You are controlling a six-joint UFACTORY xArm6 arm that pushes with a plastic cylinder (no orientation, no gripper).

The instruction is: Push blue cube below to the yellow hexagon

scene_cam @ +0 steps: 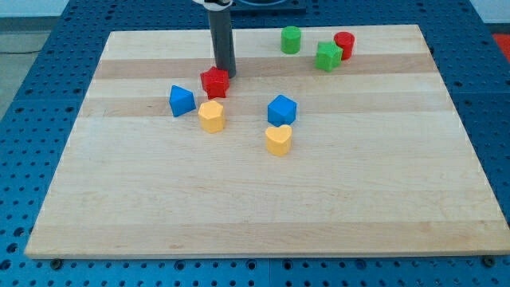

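The blue cube (281, 110) sits near the board's middle, to the right of the yellow hexagon (211, 115) and slightly higher in the view. The two are apart, with a gap of about one block width. My tip (225, 73) is at the upper middle of the board, touching or almost touching the top right edge of a red block (215, 82). The tip is above the yellow hexagon and up and to the left of the blue cube, touching neither.
A second blue block (182, 100), wedge-like, lies left of the yellow hexagon. A yellow heart (278, 139) sits just below the blue cube. A green cylinder (291, 40), a green star (327, 56) and a red cylinder (343, 45) stand at the top right. The wooden board (255, 215) lies on a blue perforated table.
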